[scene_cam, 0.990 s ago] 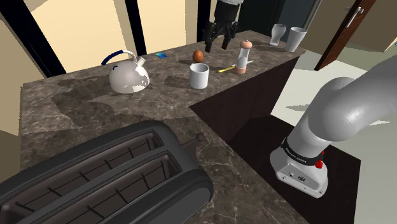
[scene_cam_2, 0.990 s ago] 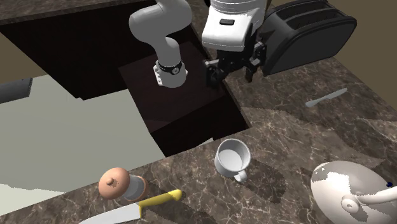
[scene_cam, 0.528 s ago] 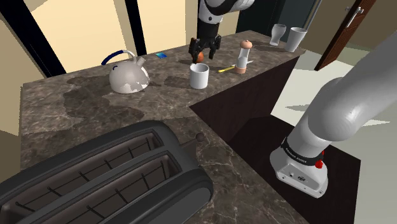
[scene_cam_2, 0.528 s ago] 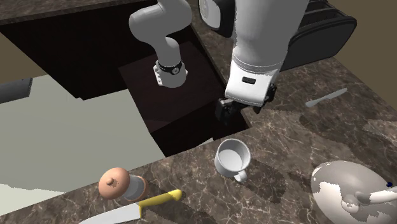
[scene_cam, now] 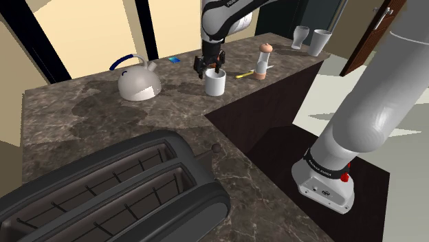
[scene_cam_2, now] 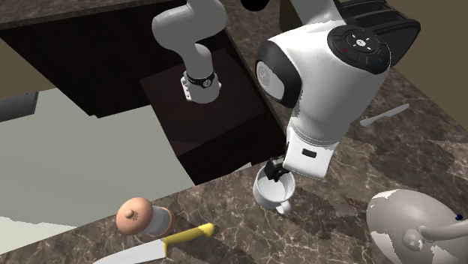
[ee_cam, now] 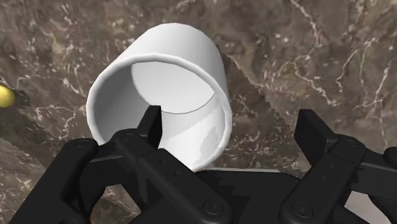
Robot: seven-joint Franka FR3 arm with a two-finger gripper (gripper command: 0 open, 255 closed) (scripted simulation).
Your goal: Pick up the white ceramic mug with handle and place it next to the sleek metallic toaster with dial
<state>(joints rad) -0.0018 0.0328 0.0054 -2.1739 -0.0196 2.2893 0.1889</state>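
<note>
The gripper (ee_cam: 232, 127), spread wide and gripping nothing, straddles the wall of the white mug (ee_cam: 184, 57), apparently to pinch it for carrying to the toaster (scene_cam: 117, 192), at seven o'clock from the mug in the shoulder view.

Open counter (scene_cam: 175, 110) between mug (scene_cam: 215, 84) and toaster (scene_cam: 117, 196), kettle (scene_cam: 138, 84) beside that lane, pepper mill (scene_cam: 262, 62) near mug

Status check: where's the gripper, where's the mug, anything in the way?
Gripper open, straddling mug wall: one finger inside, one outside. Mug upright on counter, not yet gripped. Kettle and toaster stand apart from it.
</note>
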